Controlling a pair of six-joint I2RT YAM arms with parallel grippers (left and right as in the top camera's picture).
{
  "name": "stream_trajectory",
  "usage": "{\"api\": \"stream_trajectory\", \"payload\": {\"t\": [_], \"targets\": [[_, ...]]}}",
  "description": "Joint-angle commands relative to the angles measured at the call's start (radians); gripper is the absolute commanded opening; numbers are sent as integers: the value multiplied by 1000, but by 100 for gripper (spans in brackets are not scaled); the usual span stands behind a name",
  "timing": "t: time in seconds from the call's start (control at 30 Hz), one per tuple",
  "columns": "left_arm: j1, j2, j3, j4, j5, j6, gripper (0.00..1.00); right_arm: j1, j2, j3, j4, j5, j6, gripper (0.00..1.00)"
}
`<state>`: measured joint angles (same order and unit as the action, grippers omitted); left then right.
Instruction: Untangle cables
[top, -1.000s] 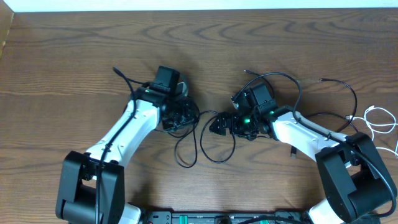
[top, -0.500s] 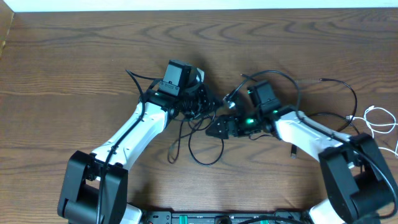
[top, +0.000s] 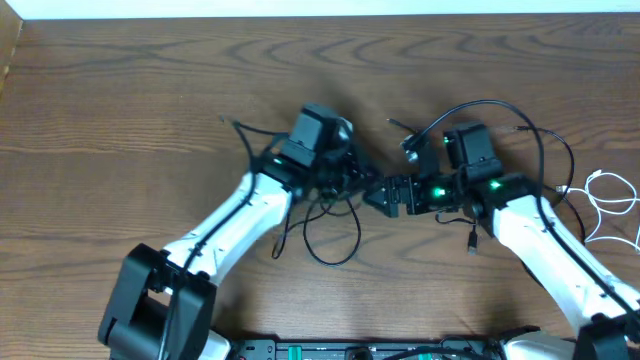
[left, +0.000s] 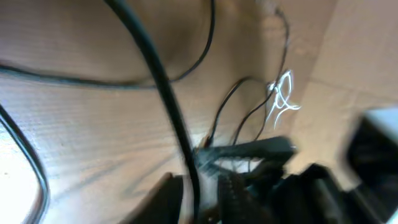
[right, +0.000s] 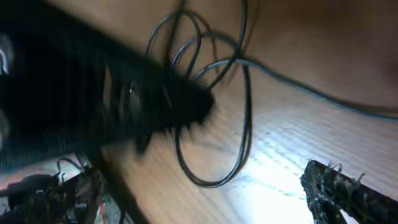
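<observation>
Thin black cable lies tangled mid-table, a loose loop (top: 330, 262) in front of the grippers; the cord arching over my right wrist is the arm's own cable. The white cable (top: 608, 185) lies coiled at the far right edge. My left gripper (top: 355, 183) is at the tangle; in the left wrist view its jaws (left: 196, 202) stand slightly apart, a black cable (left: 158, 81) running between them with a small gap beside it. My right gripper (top: 382, 195) faces it tip to tip, open wide. In the blurred right wrist view the loop (right: 245, 112) lies beyond the right gripper (right: 205, 202).
Another black cord (top: 565, 160) curves at the right, between the right arm and the white cable. The right arm's own thicker cable runs along its forearm. A black rail (top: 360, 350) lines the table's front edge. A pale wall borders the far edge.
My left arm has swung right toward the centre, dragging its cable along. My right gripper has drawn back to the right. The arching cord has lifted and widened.
</observation>
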<state>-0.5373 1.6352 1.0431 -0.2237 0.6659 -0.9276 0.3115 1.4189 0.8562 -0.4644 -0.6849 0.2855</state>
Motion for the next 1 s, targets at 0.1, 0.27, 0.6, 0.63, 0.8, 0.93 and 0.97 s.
{"api": "stream_trajectory", "payload": {"t": [0.1,0.27,0.6,0.63,0.8,0.93,0.97], "targets": [[-101,8,5,-80,-166,166,79,-42,-29,-2,-3,32,25,99],[-88,-43,58,-113,-163,224,89,-54,-29,-2,-3,32,25,99],[-2,-173,86,-352,-532,262,65,-38,-29,-2,-3,41,32,98],[14,-173,86,-394,-574,266,65,-29,-29,-2,-3,53,32,98],[129,-146,82,-602,-719,295,65,63,-29,-2,6,194,33,96],[197,-137,77,-652,-719,354,65,166,-23,-2,18,375,71,96],[216,-137,74,-657,-719,388,65,203,-21,-2,26,433,77,96]]}}
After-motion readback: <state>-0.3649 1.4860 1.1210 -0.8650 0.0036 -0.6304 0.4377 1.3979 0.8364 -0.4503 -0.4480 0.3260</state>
